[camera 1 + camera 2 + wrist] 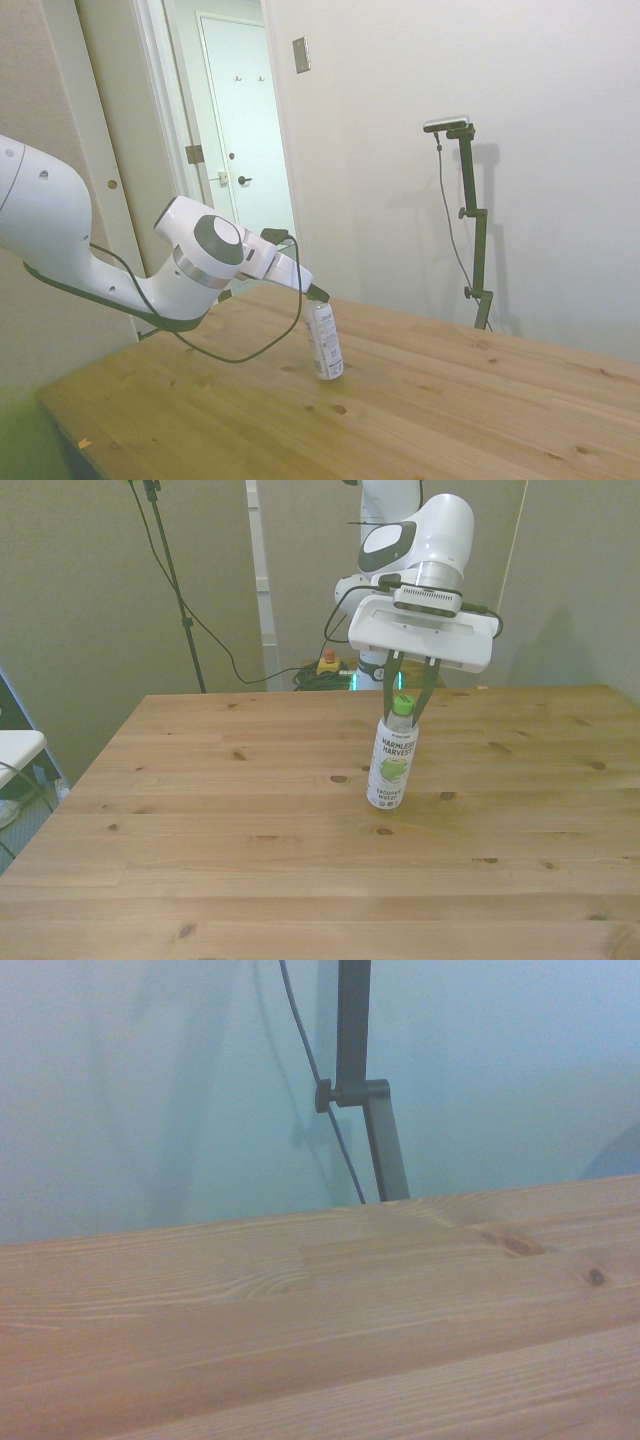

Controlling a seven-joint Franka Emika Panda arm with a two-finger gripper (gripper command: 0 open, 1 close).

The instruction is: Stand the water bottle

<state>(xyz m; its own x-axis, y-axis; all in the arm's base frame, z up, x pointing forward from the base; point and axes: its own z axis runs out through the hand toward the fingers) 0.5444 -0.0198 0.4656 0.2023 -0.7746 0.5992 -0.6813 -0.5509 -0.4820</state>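
Note:
The water bottle (391, 765) is a slim clear bottle with a white printed label and a green cap. It stands near the table's middle with its base on the wood, and in the side view the water bottle (325, 341) leans slightly toward the arm. My gripper (404, 710) reaches down onto its top, with one dark finger on each side of the cap and neck, shut on it. In the side view my gripper (318, 296) comes in at a slant from the left. The wrist view does not show the bottle.
The wooden table (230, 830) stretches wide around the bottle. A red and yellow button box (327, 663) sits on the floor behind the far edge. The wrist view shows only table boards (300, 1340), a pale wall and a dark stand with a cable.

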